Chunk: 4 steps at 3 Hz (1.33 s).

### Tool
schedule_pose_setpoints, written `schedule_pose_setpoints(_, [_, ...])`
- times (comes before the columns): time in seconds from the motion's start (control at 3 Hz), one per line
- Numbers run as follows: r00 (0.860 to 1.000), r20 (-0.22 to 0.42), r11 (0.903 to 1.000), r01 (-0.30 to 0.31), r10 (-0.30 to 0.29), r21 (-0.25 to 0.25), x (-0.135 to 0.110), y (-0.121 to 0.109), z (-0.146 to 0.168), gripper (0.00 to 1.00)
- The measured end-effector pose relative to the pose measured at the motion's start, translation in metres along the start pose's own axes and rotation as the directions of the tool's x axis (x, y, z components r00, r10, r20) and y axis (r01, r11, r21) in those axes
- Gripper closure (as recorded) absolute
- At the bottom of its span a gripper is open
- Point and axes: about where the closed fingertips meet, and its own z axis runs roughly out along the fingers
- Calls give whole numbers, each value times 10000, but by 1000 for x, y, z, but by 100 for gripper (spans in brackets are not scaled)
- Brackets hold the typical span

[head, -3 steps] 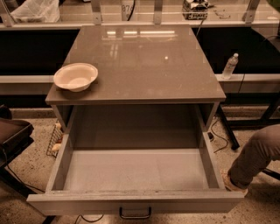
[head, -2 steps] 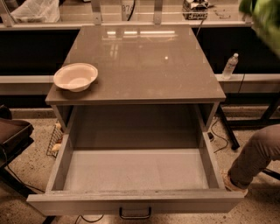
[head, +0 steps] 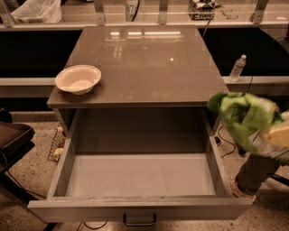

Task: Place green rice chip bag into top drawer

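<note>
A grey-brown table [head: 149, 58] with a glossy top is seen on a speckled floor [head: 31, 180], and ceiling lights are reflected near its far edge. A counter is set behind it, with a crumpled plastic bag [head: 36, 10] at the far left. A water bottle [head: 238, 67] is stood on a ledge beyond the table's right edge. A dark chair [head: 13, 140] is cut off at the left, and a person's trouser leg and shoe [head: 250, 178] are seen by the front right corner. A white bowl [head: 78, 79] is set upright at the table's front left corner. The top drawer [head: 58, 169] is pulled fully out under the front edge, its flat grey floor exposed and a dark handle [head: 140, 220] fixed to its front. The green rice chip bag [head: 241, 118] is held in the air just outside the table's right edge, above the drawer's right wall. The pincer [head: 276, 137] is blurred at the far right, behind the bag; it is clenched on the bag.
</note>
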Motion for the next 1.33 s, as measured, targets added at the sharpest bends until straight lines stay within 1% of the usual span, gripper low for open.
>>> schedule_pose_setpoints(0.33, [9980,-629,9890,-171,79,-1469,28,35,52,100])
schedule_pose_setpoints(0.67, [9964,-830,9762,2,-187,-2171,34,52,81,100])
schedule_pose_setpoints(1.0, [9964,-830,9762,2,-187,-2171,34,52,81,100])
schedule_pose_setpoints(1.33, [9943,-919,9736,323,-543,-2260,23,60,105,100])
